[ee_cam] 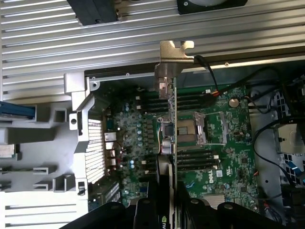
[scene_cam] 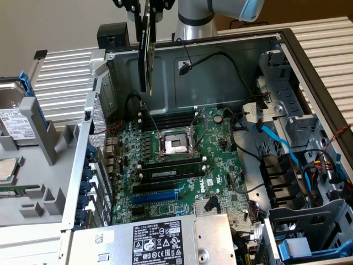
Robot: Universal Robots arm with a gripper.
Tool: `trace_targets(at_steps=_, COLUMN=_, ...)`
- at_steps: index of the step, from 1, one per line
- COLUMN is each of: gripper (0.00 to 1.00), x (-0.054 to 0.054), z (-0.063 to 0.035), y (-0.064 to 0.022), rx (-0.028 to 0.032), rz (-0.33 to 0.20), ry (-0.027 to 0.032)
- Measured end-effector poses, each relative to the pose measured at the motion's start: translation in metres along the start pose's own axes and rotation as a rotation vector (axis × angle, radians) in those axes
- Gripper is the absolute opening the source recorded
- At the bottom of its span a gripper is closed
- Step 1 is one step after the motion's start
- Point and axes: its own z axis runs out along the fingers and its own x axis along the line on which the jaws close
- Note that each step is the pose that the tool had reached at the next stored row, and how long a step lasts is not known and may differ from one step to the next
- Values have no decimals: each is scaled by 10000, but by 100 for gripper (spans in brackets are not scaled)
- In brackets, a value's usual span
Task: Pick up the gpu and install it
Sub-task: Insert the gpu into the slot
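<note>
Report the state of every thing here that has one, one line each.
claw: shut on the graphics card
graphics card: lifted, hanging on edge above the case, not in any slot
computer case: lying flat, side panel off, inside exposed
processor socket: uncovered, no cooler on it
memory sticks: seated in their slots
blue slot: empty

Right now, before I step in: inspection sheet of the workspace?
Surface: ribbed metal top, open case on it.
Job's things: gpu hangs edge-on over the motherboard, not seated.
Clutter: hard drive outside the case, exterior view's left.
Grippers: tool shut on gpu.
Cables: blue cable and black cable inside case, apart from gpu.
Surroundings: plain wall behind.
</note>
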Motion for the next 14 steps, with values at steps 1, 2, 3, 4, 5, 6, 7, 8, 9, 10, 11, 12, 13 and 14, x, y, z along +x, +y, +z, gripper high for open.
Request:
trace_targets(at_steps=1, gripper=27, x=3, z=5, y=0, rx=8, rz=0, ry=-6)
trace_targets(at_steps=2, gripper=27, x=2, z=16, y=-1, rx=12, rz=0, ry=-7)
trace_targets(at_steps=3, gripper=27, x=0, z=34, y=-2, rx=11, rz=-2, ry=-16)
trace_targets(at_steps=4, gripper=27, x=0, z=50, y=-3, rx=9, rz=-2, ry=-33)
trace_targets(at_steps=5, gripper=27, x=-1, z=65, y=-4, rx=7, rz=-3, ry=-49)
trace_targets(at_steps=6, gripper=27, x=-3, z=79, y=-6, rx=5, rz=-5, ry=-62)
trace_targets(at_steps=7, gripper=27, x=-4, z=92, y=-7, rx=4, rz=-11, ry=-73)
trace_targets(at_steps=8, gripper=27, x=-4, z=101, y=-8, rx=-3, rz=-50, ry=-81)
trace_targets(at_steps=9, gripper=27, x=-5, z=104, y=-8, rx=2, rz=-167, ry=-81)
trace_targets(at_steps=10, gripper=27, x=-4, z=107, y=-9, rx=14, rz=-335, ry=-74)
trace_targets(at_steps=11, gripper=27, x=-4, z=110, y=-9, rx=24, rz=-509, ry=-66)
trace_targets(at_steps=12, gripper=27, x=-4, z=112, y=-10, rx=36, rz=-692, ry=-58)
trace_targets(at_steps=13, gripper=27, x=-5, z=113, y=-10, rx=48, rz=-868, ry=-54)
trace_targets(at_steps=14, gripper=27, x=-6, z=113, y=-11, rx=56, rz=-997, ry=-55)
